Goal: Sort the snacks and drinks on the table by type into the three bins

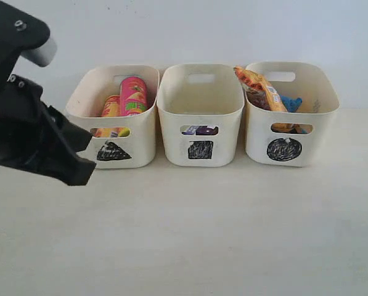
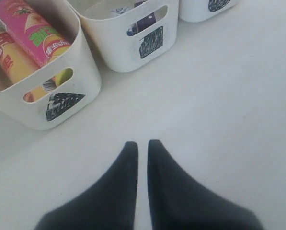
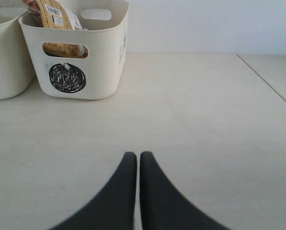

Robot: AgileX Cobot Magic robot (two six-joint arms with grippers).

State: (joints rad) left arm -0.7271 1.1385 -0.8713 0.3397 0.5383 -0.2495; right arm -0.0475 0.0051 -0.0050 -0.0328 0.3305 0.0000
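Three cream bins stand in a row on the table [image 1: 190, 234]. The triangle bin [image 1: 123, 157] holds the pink chip tube [image 1: 133, 95] and the orange-yellow chip tube [image 1: 111, 106]. Inside the square bin [image 1: 200, 154] a dark purple carton [image 1: 199, 130] shows through the handle slot. The circle bin [image 1: 319, 132] holds the orange foil bag [image 1: 261, 86] and the blue bag [image 1: 290, 102]. My left gripper [image 2: 142, 143] is shut and empty, in front of the triangle bin [image 2: 80, 76]. My right gripper [image 3: 134, 154] is shut and empty over bare table, short of the circle bin [image 3: 102, 62].
A white wall rises right behind the bins. The left arm [image 1: 29, 132] fills the left side of the exterior view. A table edge or seam [image 3: 267, 81] runs along one side in the right wrist view.
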